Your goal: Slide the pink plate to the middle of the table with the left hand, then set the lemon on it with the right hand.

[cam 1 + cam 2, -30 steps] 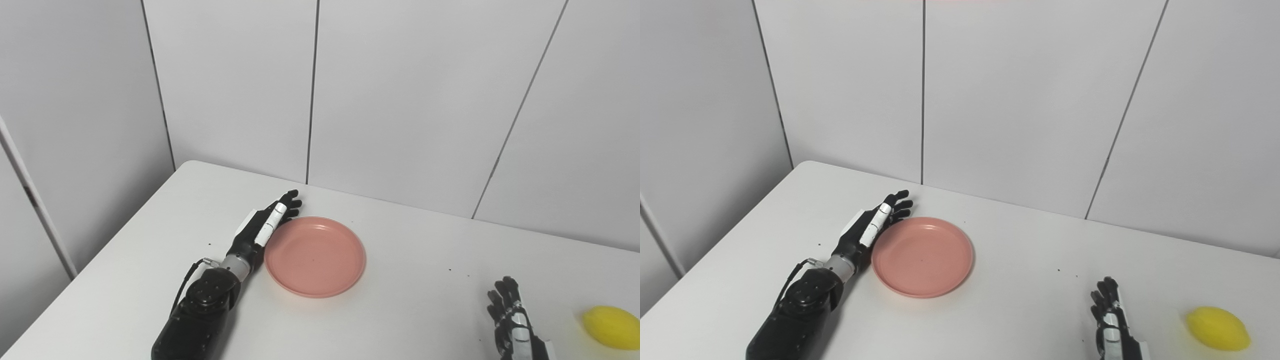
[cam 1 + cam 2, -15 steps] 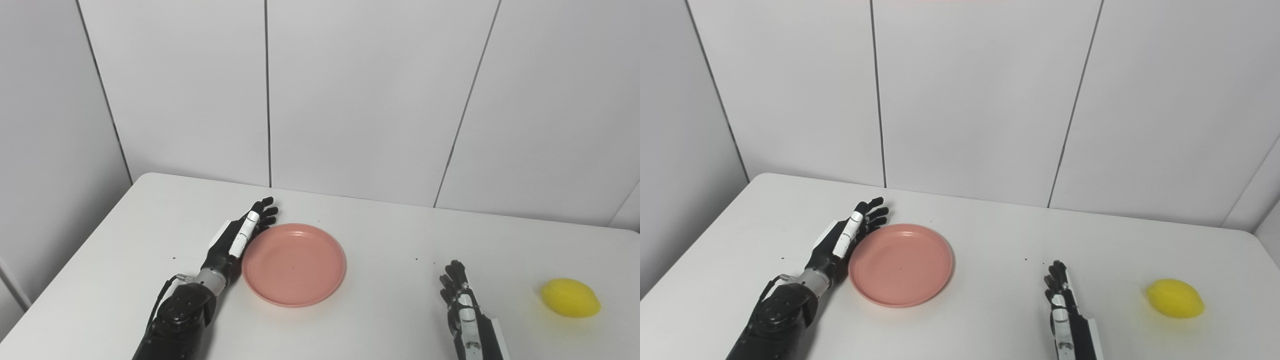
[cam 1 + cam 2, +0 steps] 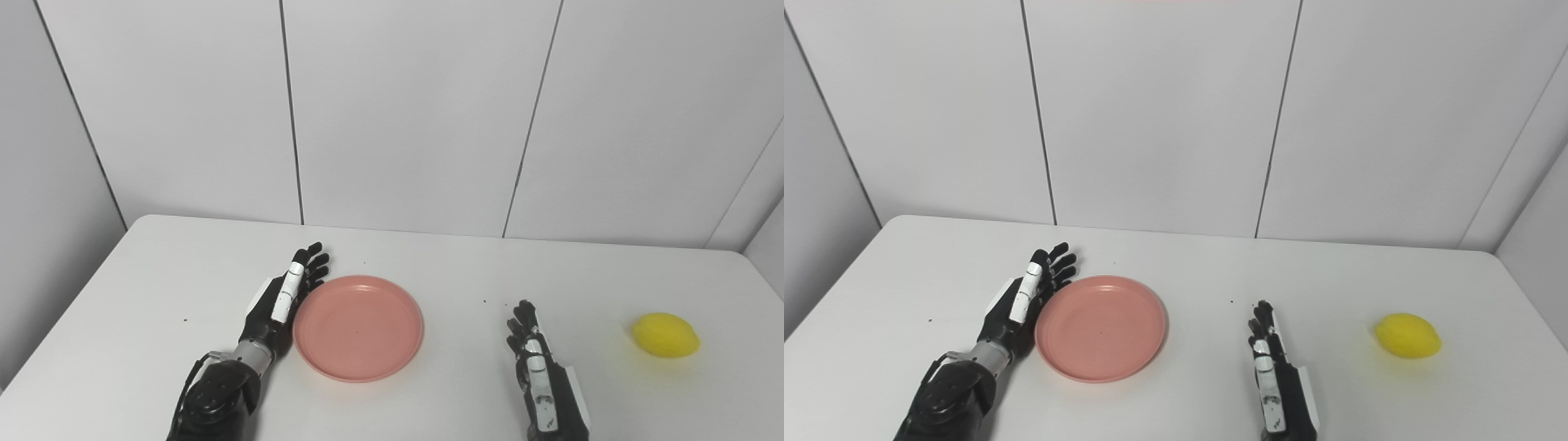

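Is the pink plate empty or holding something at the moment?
Empty: the pink plate shows bare pink inside; the lemon lies apart.

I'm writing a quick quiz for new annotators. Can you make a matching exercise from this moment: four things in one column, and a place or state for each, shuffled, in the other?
Column one:
1. pink plate
2. lemon
3. left hand
4. right hand

Column two:
A. lying alone near the table's right edge
B. open, edge-on against the plate's left rim
C. empty, left of the table's middle
D. open, holding nothing, between plate and lemon

Pairs: 1-C, 2-A, 3-B, 4-D
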Motion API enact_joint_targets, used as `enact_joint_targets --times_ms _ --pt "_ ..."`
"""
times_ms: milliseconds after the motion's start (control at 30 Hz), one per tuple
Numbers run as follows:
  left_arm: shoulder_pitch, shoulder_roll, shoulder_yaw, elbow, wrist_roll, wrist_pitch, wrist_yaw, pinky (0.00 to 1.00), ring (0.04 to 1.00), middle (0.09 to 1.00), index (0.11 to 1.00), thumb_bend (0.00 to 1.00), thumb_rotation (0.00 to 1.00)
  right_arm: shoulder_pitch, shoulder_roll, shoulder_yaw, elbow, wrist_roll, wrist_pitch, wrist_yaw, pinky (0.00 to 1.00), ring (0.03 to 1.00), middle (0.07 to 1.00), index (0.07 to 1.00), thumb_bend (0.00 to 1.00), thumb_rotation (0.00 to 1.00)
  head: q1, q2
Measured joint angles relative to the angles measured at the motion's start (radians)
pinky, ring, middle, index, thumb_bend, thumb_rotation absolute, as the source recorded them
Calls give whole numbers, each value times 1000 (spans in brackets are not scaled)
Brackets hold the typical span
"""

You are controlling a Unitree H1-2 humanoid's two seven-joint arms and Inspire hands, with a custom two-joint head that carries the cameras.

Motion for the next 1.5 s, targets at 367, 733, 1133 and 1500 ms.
enact_joint_targets --times_ms 367,733,1133,1500 --pt "68 -89 17 -90 -38 34 18 989 982 979 984 695 1000 0 2 11 -1 -8 10 -4 1000 999 996 993 726 1000 -12 5" --pt "98 -140 2 -95 -16 -27 40 997 990 993 998 672 1000 0 2 15 -1 -24 11 -6 1000 993 994 989 715 1000 -43 11" --pt "137 -219 -18 -107 31 -96 121 990 990 990 988 638 998 -5 4 15 -9 -26 21 -7 1000 997 997 995 710 1000 -57 18" --pt "156 -204 -62 -131 87 -88 121 1000 1000 1000 1000 624 1000 -9 5 16 -17 -45 45 -20 1000 997 993 993 747 1000 -67 20"
